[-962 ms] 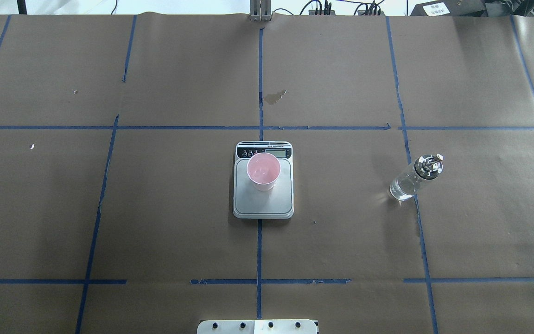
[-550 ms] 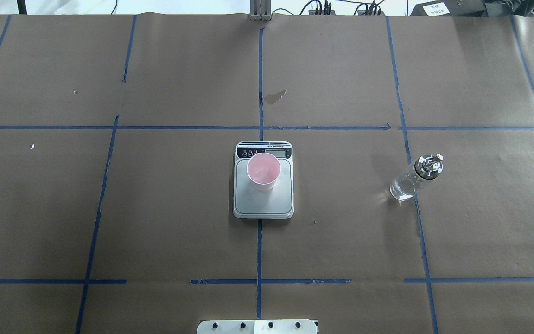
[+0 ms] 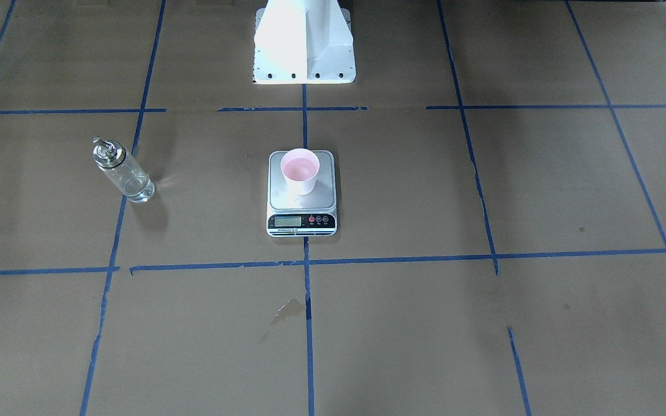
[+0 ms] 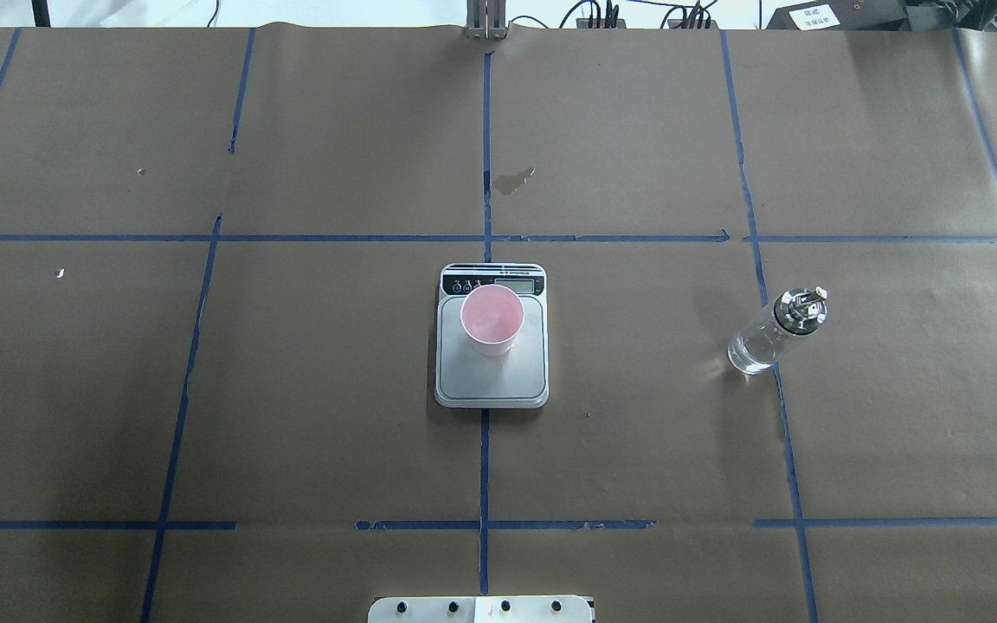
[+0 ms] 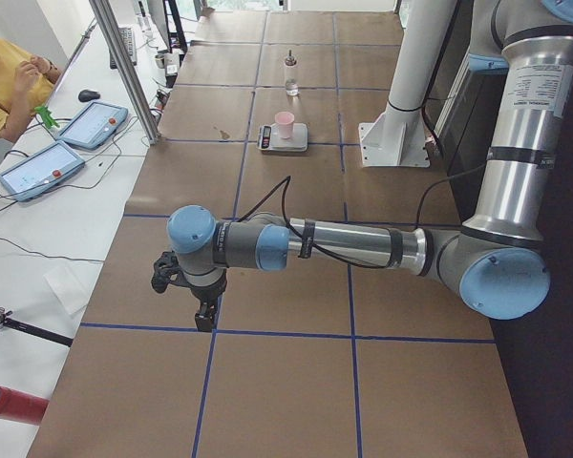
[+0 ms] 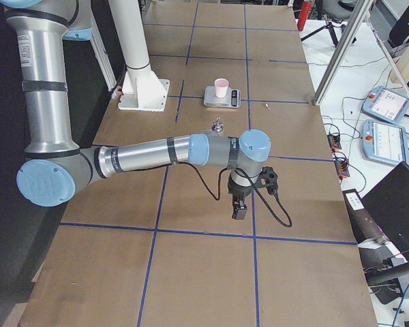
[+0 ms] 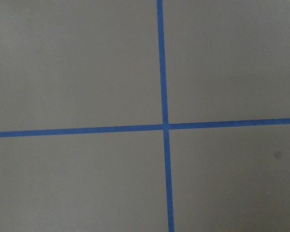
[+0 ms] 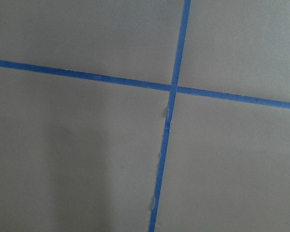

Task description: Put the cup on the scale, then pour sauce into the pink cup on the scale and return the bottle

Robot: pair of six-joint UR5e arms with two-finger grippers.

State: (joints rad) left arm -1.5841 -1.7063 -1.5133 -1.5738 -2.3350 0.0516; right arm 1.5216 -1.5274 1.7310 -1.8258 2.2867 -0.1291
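The pink cup [image 4: 492, 318] stands upright on the scale [image 4: 492, 382], toward its display end; it also shows in the front-facing view [image 3: 300, 170]. The glass bottle [image 4: 762, 339] with a silver cap stands on the table to the right of the scale, free of any gripper, with clear sauce [image 3: 136, 188] low inside. My left gripper [image 5: 202, 315] hangs over the table's far left end, and my right gripper [image 6: 238, 211] over its far right end. They show only in the side views, so I cannot tell whether they are open or shut. Both wrist views show only brown paper and blue tape.
The robot's white pedestal [image 3: 304, 52] stands at the near table edge, in front of the scale. A small wet stain [image 4: 513, 181] lies beyond the scale. An operator [image 5: 5, 81] and tablets [image 5: 91, 122] are at a side table.
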